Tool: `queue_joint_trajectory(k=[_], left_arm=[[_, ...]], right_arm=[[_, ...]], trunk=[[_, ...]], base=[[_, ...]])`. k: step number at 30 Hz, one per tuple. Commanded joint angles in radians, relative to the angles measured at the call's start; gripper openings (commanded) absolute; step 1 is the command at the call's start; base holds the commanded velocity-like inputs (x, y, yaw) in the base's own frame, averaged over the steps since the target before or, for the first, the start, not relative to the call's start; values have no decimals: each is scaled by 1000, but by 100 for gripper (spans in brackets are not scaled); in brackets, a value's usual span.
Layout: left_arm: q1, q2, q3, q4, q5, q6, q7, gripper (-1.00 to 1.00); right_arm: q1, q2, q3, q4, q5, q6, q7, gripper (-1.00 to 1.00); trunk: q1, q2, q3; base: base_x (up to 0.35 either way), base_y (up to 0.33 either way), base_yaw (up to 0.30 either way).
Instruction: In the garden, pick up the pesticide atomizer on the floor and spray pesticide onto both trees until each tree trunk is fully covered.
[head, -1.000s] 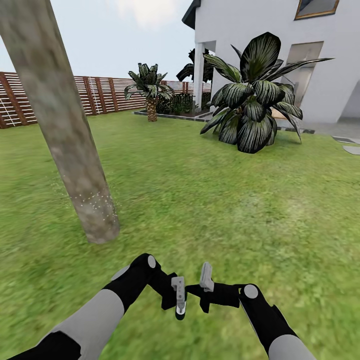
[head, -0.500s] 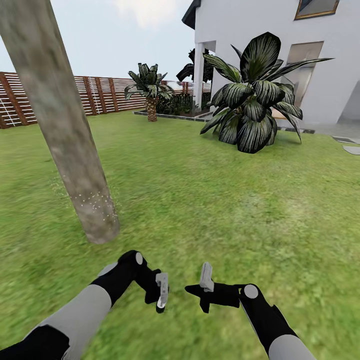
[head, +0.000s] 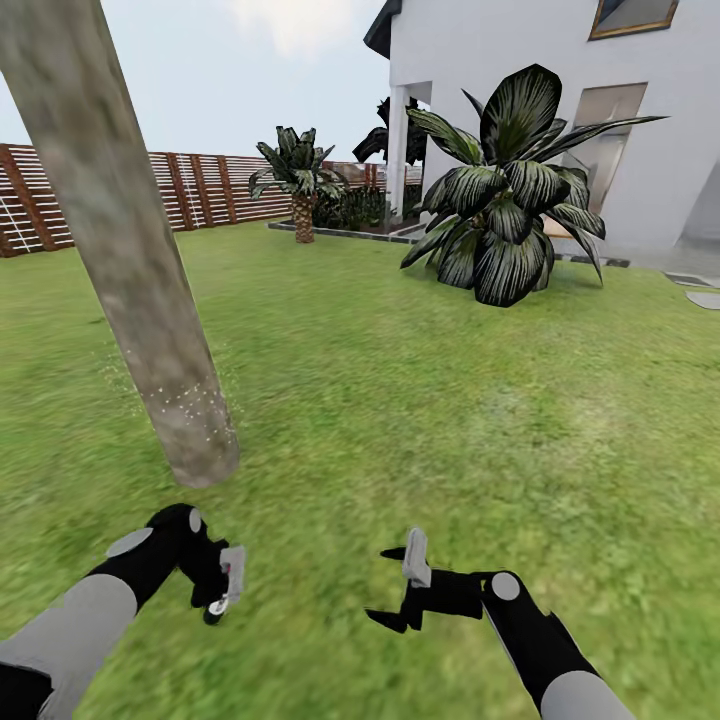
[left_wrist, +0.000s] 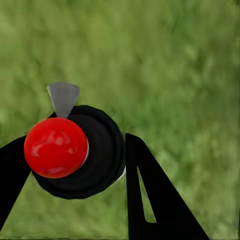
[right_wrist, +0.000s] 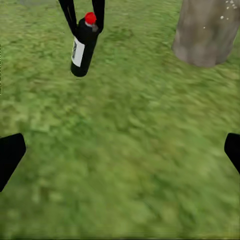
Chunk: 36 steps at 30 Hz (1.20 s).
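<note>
A thick mottled grey-brown tree trunk (head: 130, 260) leans up from the lawn at the left, with pale specks scattered near its base (head: 188, 402). In the right wrist view the trunk's base (right_wrist: 205, 32) stands on the grass. My left gripper (head: 222, 588) hangs low in front of the trunk, shut on the pesticide atomizer (head: 217, 608). This atomizer (right_wrist: 82, 47) is a black bottle with a white label and a red cap (left_wrist: 56, 147), and it hangs cap-up between the black fingers (left_wrist: 150, 200). My right gripper (head: 385, 587) is open over bare grass, apart from the bottle.
A large dark broad-leaved plant (head: 510, 200) stands at the back right before a white house (head: 640, 120). A short palm (head: 300, 185) and a brown slat fence (head: 190, 185) line the far side. Paving stones (head: 702, 296) lie at the right edge. Open lawn (head: 420, 380) lies ahead.
My left arm has swung left with the atomizer, away from the right gripper and toward the trunk's side. The right gripper's fingers have spread apart. The view itself has not shifted.
</note>
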Motion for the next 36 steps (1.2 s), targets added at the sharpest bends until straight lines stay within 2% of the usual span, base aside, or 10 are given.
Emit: queue_joint_trajectory(k=[1, 7, 10, 13, 16, 20, 21, 22, 24, 36], left_arm=[[3, 8, 45, 7, 11, 10, 17, -100], [74, 20, 499, 175, 124, -36, 304, -100], [121, 18, 678, 234, 209, -148, 483, -100], [212, 11, 799, 256, 301, -273, 724, -100], [302, 8, 834, 265, 426, -394, 852, -100], [423, 10, 840, 302, 651, -499, 942, -100], [445, 11, 840, 308, 671, -509, 949, -100], [457, 11, 840, 312, 681, -514, 953, -100], [473, 7, 836, 319, 690, -521, 956, -100], [473, 8, 836, 339, 689, -523, 956, -100]], right_arm=[[0, -3, -4, 16, 7, -5, 0, 100], [3, -137, -9, 210, -2, -13, -73, 100], [7, -183, -31, 330, -5, -70, -271, 100], [8, -194, -120, 506, -31, -191, -553, 100], [23, -195, -192, 618, -92, -336, -806, 100], [100, -192, -210, 653, -161, -494, -925, 100], [108, -191, -211, 653, -180, -506, -931, 100], [112, -189, -213, 651, -206, -512, -935, 100], [117, -180, -212, 650, -426, -515, -936, 100], [117, -188, -214, 656, -432, -515, -937, 100]], trunk=[[0, 0, -1], [0, 0, -1], [0, 0, -1], [0, 0, -1], [0, 0, -1], [0, 0, -1], [0, 0, -1], [0, 0, -1], [0, 0, -1], [0, 0, -1]], base=[[0, 0, 0], [0, 0, 0], [0, 0, 0], [0, 0, 0], [0, 0, 0], [0, 0, 0], [0, 0, 0], [0, 0, 0], [0, 0, -54], [-99, -167, -289]])
